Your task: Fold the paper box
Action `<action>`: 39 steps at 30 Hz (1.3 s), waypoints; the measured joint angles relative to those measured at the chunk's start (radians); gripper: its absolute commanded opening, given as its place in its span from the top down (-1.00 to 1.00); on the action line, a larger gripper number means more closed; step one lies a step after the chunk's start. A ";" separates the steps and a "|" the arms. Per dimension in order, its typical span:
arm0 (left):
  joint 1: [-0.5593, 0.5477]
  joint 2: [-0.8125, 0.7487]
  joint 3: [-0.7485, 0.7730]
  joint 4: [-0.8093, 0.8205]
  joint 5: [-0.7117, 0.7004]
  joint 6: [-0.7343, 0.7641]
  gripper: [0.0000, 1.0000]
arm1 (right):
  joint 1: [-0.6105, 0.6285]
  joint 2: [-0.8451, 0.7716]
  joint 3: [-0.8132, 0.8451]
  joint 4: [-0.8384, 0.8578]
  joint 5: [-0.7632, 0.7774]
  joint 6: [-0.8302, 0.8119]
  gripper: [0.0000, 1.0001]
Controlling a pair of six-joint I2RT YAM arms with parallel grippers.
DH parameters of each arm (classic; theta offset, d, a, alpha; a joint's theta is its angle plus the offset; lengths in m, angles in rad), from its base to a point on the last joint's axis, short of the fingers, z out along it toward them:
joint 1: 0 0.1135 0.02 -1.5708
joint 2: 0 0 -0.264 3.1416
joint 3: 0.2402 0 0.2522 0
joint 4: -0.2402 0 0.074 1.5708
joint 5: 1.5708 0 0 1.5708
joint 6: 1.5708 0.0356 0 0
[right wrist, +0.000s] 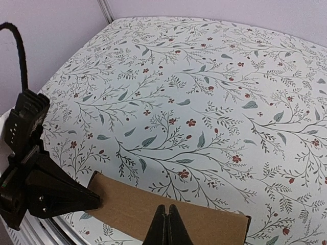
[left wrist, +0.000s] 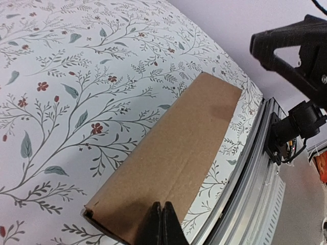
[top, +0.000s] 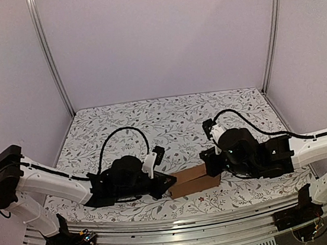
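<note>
Starts with the paper box [top: 195, 180]: lying flat on the floral table [top: 150, 115], close to the near edge and just short of the metal rail [top: 181, 220], long axis running left to right between the two arms. Looks like a narrow, closed-up carton rather than a flat sheet: broad top panel smooth, one crease along its length, no loose flaps or tabs sticking out in any view. At the end nearest the left wrist camera, a dark lip, possibly an open or half-tucked end; too dim to settle. Other end partly covered by the right arm from above. Flanked by the left end effector [left wrist: 161, 214], fingers pressed together with nothing between them, tip resting on or just over the box's near end, and by the right end effector [right wrist: 167, 217], likewise closed and empty, tip raised above the cardboard, clearly apart from it. Judged from this: body folded, most of the task done; left over, at most, tucking or pressing down the ends and then backing away. Beyond that, only plain pale walls [top: 159, 39] around the table.
</note>
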 measured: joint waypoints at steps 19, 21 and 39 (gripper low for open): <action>0.000 -0.005 -0.013 0.018 0.008 0.000 1.00 | -0.072 -0.084 -0.210 -0.028 -0.006 0.103 1.00; 0.000 -0.005 -0.013 0.017 0.006 0.000 1.00 | -0.072 -0.101 -0.212 -0.037 -0.013 0.114 1.00; 0.000 -0.006 0.006 -0.019 0.006 0.006 1.00 | -0.072 -0.087 -0.095 -0.082 -0.080 0.060 1.00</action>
